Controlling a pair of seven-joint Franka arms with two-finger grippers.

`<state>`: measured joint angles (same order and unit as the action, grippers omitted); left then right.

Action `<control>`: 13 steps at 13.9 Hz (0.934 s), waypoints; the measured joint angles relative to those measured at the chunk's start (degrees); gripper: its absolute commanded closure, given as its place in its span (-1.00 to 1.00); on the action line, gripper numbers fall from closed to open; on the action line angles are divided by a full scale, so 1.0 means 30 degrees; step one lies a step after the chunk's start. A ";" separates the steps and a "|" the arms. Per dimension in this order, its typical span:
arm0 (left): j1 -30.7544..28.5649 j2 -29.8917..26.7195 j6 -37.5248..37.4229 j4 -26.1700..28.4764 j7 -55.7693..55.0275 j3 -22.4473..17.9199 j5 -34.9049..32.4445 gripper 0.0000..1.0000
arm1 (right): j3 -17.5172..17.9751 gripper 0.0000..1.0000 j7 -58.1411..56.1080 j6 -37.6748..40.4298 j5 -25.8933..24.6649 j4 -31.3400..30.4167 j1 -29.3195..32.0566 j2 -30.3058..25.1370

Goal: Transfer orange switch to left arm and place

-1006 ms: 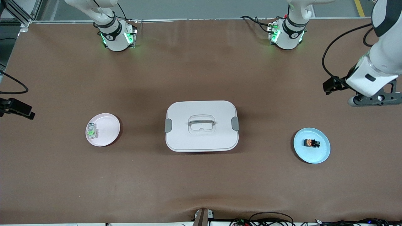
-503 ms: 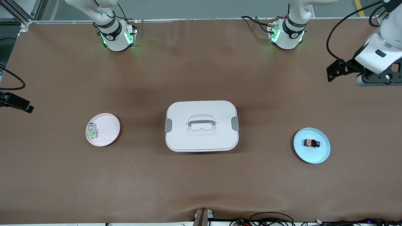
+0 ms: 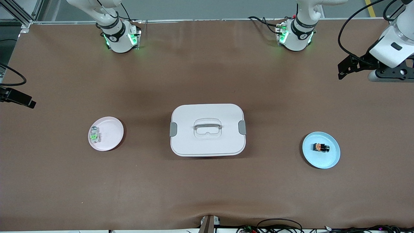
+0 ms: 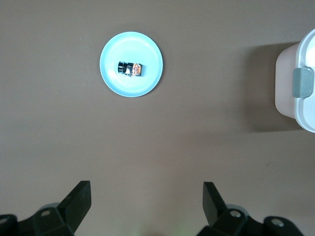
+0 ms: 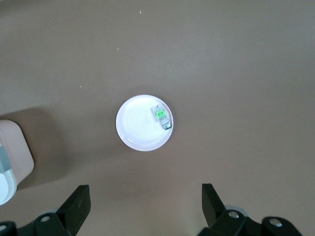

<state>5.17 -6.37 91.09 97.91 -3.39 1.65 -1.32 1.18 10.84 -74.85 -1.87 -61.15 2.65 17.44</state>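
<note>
Even overhead light is falling softly; the big white rounded-rectangle plastic box is casting faint shadow on the brown table covering; everything is showing sharp.

Left gripper and right gripper aloft, fingers spread wide.

Brown table carrying white box at centre; pink plate sitting at nine o'clock of it; blue plate lying at three o'clock

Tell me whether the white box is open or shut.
Shut. The box has its lid seated flat, with a grey latch down at each short side and nothing propping it up.
</note>
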 measured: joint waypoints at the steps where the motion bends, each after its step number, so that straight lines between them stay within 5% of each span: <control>1: -0.0147 -0.0006 0.0011 -0.0062 0.0000 -0.0018 0.0000 -1.00 | 0.0000 -1.00 0.0000 0.0308 0.0183 0.0000 -0.0001 -0.0017; 13: -0.0950 -0.0010 -0.0872 -0.0986 0.0407 -0.0107 0.0000 -1.00 | -0.0044 -1.00 -0.0016 0.1322 0.0799 -0.0895 0.0096 -0.0551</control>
<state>2.32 -6.39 88.47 94.95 -2.17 1.33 -1.32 1.05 10.79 -70.88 0.53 -63.83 2.93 15.79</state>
